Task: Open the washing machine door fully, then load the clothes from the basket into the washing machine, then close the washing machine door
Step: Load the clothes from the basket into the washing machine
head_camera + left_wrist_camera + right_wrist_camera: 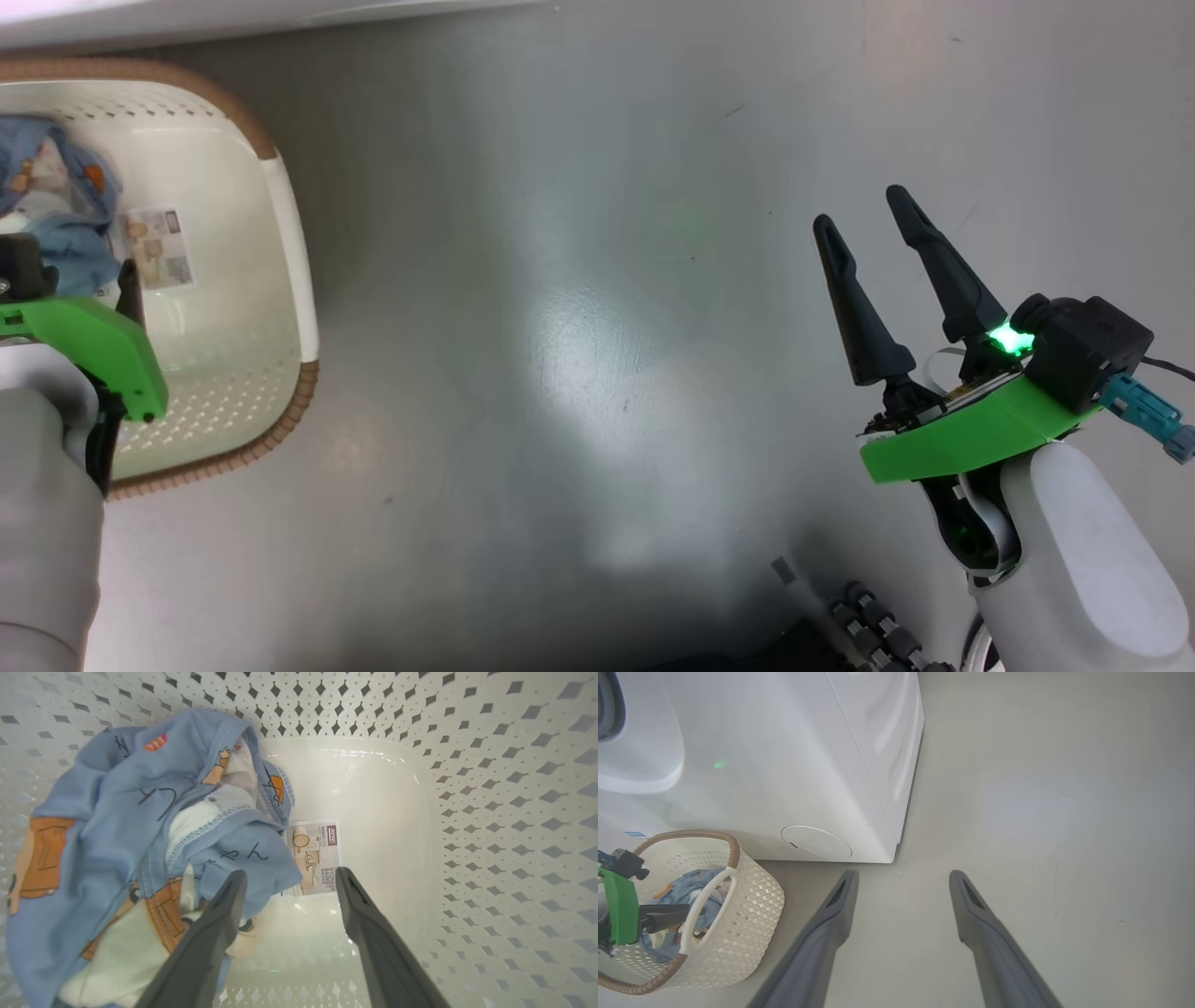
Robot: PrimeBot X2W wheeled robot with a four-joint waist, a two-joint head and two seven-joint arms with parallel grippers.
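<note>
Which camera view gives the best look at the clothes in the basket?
The left wrist view: the clothes lie close to the open left end effector, with the bear print clear. The head view catches a blue corner at its left edge; the right wrist view shows them small, partly behind the basket handle.

Blue bear-print clothes (117, 826), cream perforated basket (490, 812)

Basket (752, 905), cream, perforated, brown-rimmed: upright on floor, just beside washing machine (784, 765) front. Clothes (140, 835): blue bear-print bundle, crumpled at one end inside; apparently several pieces.
</note>
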